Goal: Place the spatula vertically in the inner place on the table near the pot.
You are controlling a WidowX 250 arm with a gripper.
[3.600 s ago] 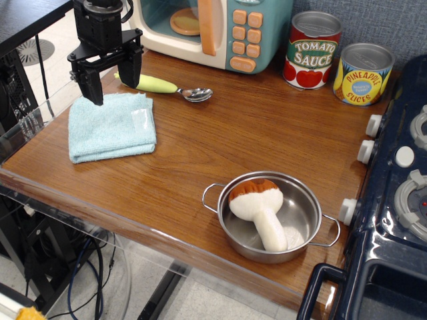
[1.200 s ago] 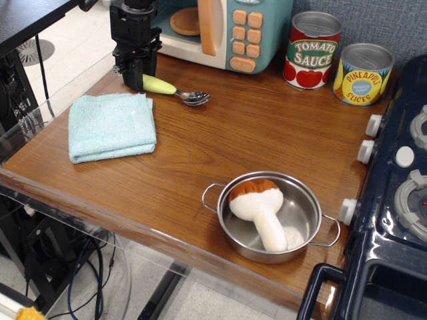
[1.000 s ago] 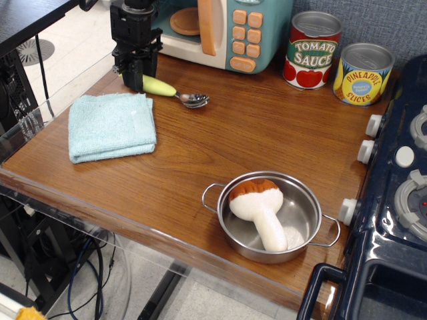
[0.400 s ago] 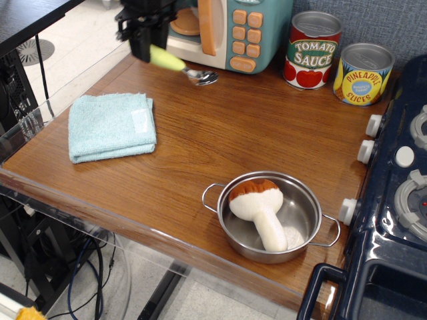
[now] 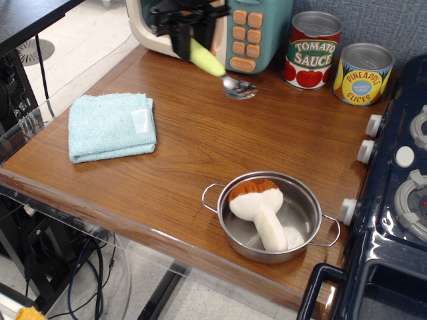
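My black gripper (image 5: 184, 41) is shut on the yellow-green handle of the spatula (image 5: 215, 68) and holds it in the air above the back of the table (image 5: 200, 143). The spatula slants down to the right, its shiny metal bowl end over the wood near the toy microwave. The steel pot (image 5: 270, 217) stands near the table's front edge at the right, well apart from the gripper. A plush mushroom (image 5: 260, 207) lies inside the pot.
A folded light-blue cloth (image 5: 111, 126) lies at the left. A toy microwave (image 5: 233, 27) stands at the back, with a tomato sauce can (image 5: 313, 50) and a pineapple can (image 5: 363, 73) to its right. The dark blue toy stove (image 5: 397, 200) borders the right side.
The gripper closed on the spatula's handle beside the cloth, lifted it off the table and carried it to the right along the back edge.
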